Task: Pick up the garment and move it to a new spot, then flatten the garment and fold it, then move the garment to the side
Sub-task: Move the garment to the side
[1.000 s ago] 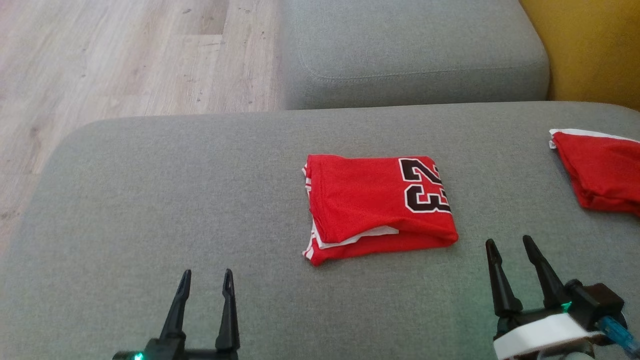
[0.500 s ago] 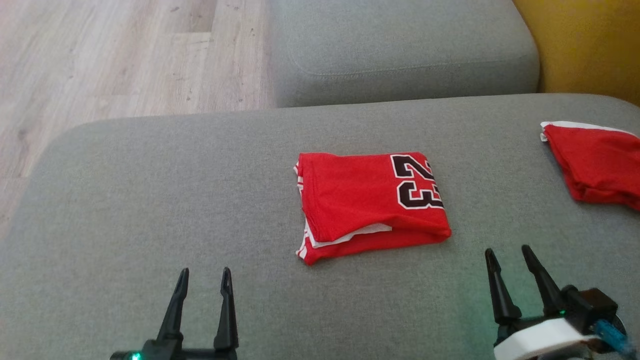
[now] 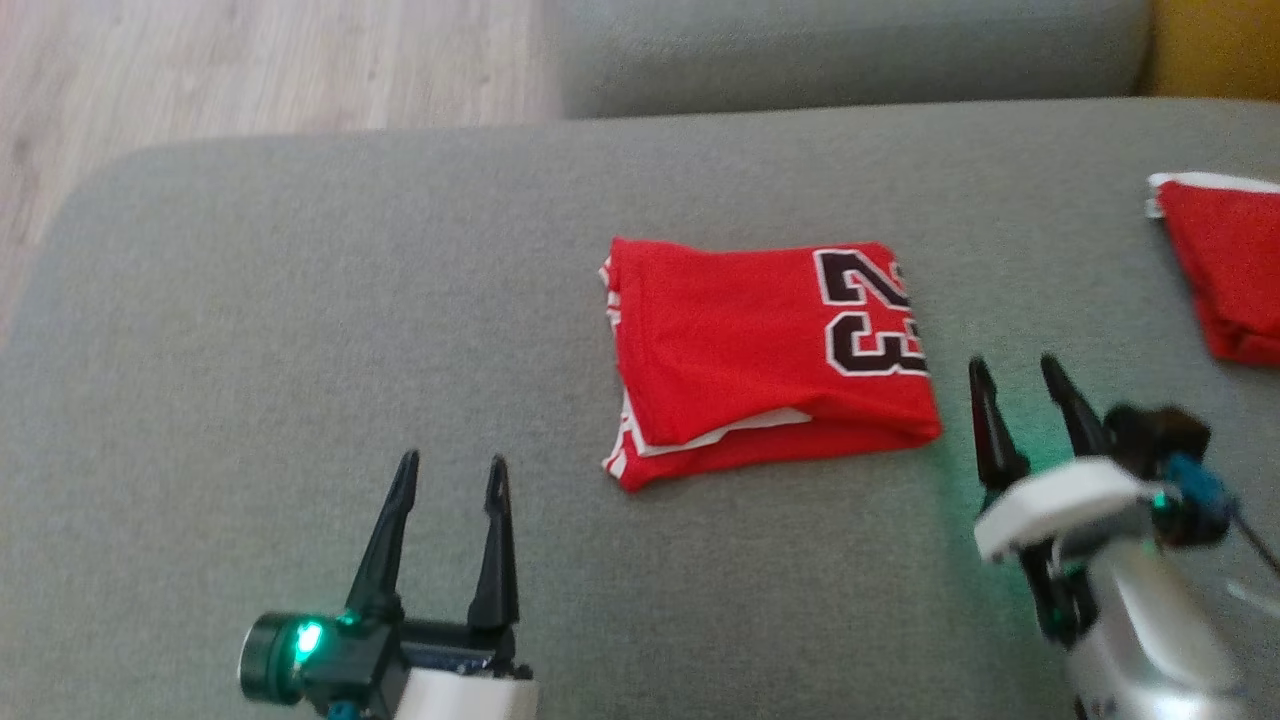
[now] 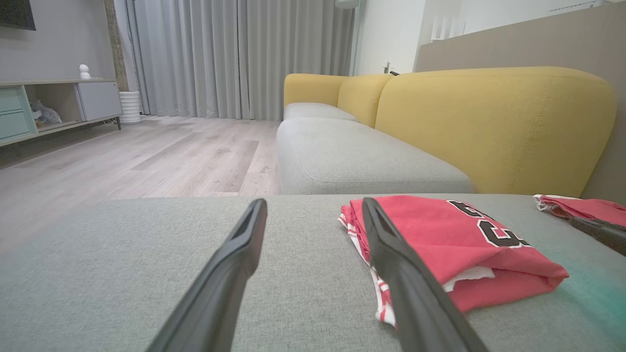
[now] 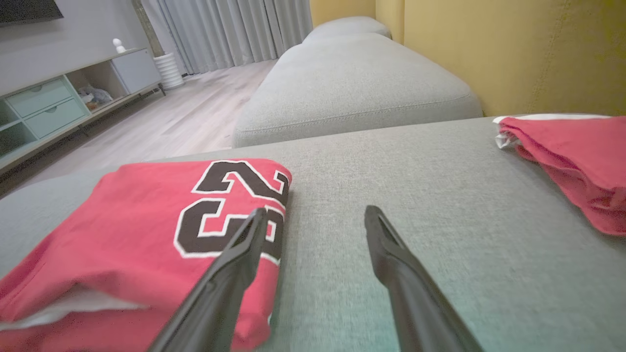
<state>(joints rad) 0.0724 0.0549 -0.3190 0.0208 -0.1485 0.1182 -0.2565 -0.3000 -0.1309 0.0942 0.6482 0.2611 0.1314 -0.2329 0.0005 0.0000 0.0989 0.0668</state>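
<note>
A red garment point(image 3: 765, 355) with a black "23" lies folded in a flat rectangle on the grey sofa seat point(image 3: 300, 320); it also shows in the left wrist view point(image 4: 455, 244) and the right wrist view point(image 5: 132, 239). My left gripper point(image 3: 447, 473) stands open at the lower left, apart from the garment's left edge, nothing between its fingers. My right gripper point(image 3: 1015, 370) stands open just off the garment's right edge, its left finger point(image 5: 230, 274) beside that edge.
A second red garment point(image 3: 1225, 270) lies at the seat's right edge. Another grey cushion point(image 3: 850, 50) lies behind, with a yellow backrest point(image 4: 489, 122) to the right. Wooden floor point(image 3: 200, 70) is beyond the seat's left side.
The head camera has tilted down, shifting the whole picture. Both grippers have advanced toward the garment, the right one coming up beside its right edge. The garment lies as before.
</note>
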